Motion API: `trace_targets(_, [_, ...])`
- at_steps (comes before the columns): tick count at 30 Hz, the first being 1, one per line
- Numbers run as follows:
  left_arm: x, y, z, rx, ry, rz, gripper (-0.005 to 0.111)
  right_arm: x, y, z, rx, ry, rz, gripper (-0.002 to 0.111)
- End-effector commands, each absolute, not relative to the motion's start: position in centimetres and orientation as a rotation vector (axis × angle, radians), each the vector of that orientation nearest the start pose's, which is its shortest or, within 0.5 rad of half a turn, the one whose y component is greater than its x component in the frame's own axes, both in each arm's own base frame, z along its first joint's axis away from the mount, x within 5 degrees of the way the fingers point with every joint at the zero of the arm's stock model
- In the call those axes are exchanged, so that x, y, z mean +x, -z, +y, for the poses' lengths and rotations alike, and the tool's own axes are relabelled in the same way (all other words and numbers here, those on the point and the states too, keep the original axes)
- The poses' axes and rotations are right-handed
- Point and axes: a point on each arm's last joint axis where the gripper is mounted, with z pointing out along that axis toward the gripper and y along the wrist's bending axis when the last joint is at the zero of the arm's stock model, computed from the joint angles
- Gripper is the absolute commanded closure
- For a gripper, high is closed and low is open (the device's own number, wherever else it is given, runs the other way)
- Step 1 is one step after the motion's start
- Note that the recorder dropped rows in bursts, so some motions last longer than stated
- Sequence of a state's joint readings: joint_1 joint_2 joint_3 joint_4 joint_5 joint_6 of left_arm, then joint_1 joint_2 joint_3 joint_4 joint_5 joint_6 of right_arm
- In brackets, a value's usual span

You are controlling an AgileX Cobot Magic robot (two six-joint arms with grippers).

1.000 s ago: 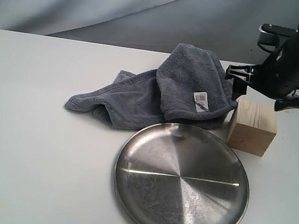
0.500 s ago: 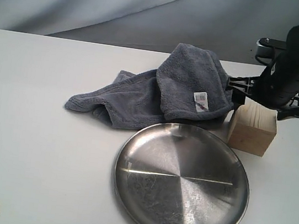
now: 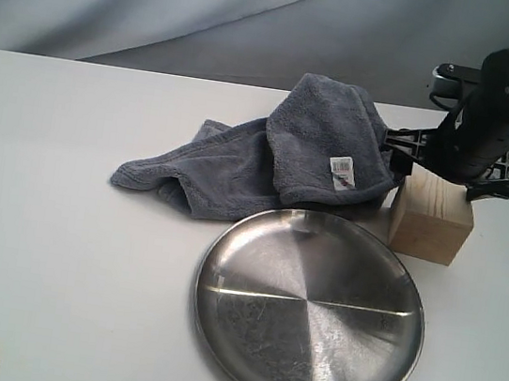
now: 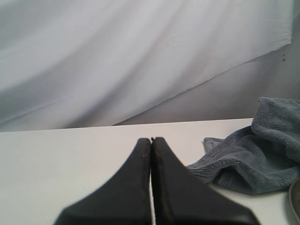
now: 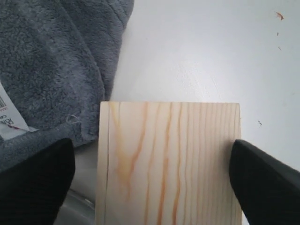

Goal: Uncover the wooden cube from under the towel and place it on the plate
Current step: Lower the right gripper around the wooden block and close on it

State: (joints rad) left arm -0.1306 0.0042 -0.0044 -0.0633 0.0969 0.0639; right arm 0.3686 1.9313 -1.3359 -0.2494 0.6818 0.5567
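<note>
The wooden cube [image 3: 430, 222] stands uncovered on the table, just beyond the right rim of the plate [image 3: 215, 337] and against the towel's edge. My right gripper [image 3: 444, 166] hangs low over the cube, open, one finger on each side of its top. In the right wrist view the cube [image 5: 168, 159] fills the space between the fingers [image 5: 40, 180], with a gap on the towel side. The towel [image 3: 278, 161] lies bunched behind the plate, label up. My left gripper [image 4: 151, 139] is shut, empty, over bare table left of the towel [image 4: 262, 154].
A grey cloth backdrop [image 3: 214, 5] hangs behind the white table [image 3: 47, 247]. The plate's rim [image 4: 296, 201] shows at the edge of the left wrist view.
My right gripper has come down and slightly left, so its open fingers now straddle the top of the cube. The towel and plate have not moved.
</note>
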Motion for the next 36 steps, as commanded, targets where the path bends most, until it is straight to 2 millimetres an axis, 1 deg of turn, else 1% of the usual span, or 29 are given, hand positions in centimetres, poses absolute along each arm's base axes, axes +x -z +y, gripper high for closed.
trace_targets(1, [5.6, -20.5, -0.8, 0.102, 0.108, 1.567, 0.107, 37.7, -19.7, 12.8, 0.005, 0.036, 2.689, 0.026])
trace_targets(9, [5.6, -20.5, -0.8, 0.102, 0.108, 1.567, 0.107, 37.5, -19.6, 12.7, 0.007, 0.056, 2.708, 0.026])
trace_targets(14, [5.6, -20.5, -0.8, 0.102, 0.108, 1.567, 0.107, 37.6, -18.5, 12.9, 0.024, 0.053, 2.744, 0.026])
trace_targets(19, [5.6, -20.5, -0.8, 0.102, 0.108, 1.567, 0.107, 37.7, -17.7, 12.9, 0.025, 0.061, 2.766, 0.020])
trace_targets(21, [5.6, -20.5, -0.8, 0.102, 0.108, 1.567, 0.107, 37.7, -17.4, 12.9, 0.024, 0.065, 2.773, 0.019])
trace_targets(36, [5.6, -20.5, -0.8, 0.102, 0.108, 1.567, 0.107, 37.7, -17.4, 13.2, 0.012, 0.029, 2.779, 0.020])
